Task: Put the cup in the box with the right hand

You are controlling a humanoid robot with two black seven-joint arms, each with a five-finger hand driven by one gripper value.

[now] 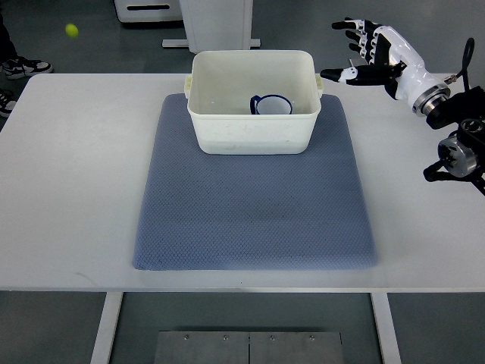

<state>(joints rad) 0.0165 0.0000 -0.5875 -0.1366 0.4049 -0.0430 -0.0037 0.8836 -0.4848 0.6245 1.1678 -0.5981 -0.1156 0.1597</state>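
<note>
A white cup with a dark blue rim and handle (270, 105) lies inside the cream plastic box (251, 134) at the far end of the grey-blue mat (254, 205). My right hand (367, 54) hovers to the right of the box, level with its far corner, apart from it. Its white and black fingers are spread and hold nothing. The right arm comes in from the picture's right edge. No left arm shows.
The mat lies on a white table (68, 167). A small yellow-green ball (71, 30) sits on the floor at far left, beside a person's shoes (23, 67). A white stand base (212, 30) is behind the table.
</note>
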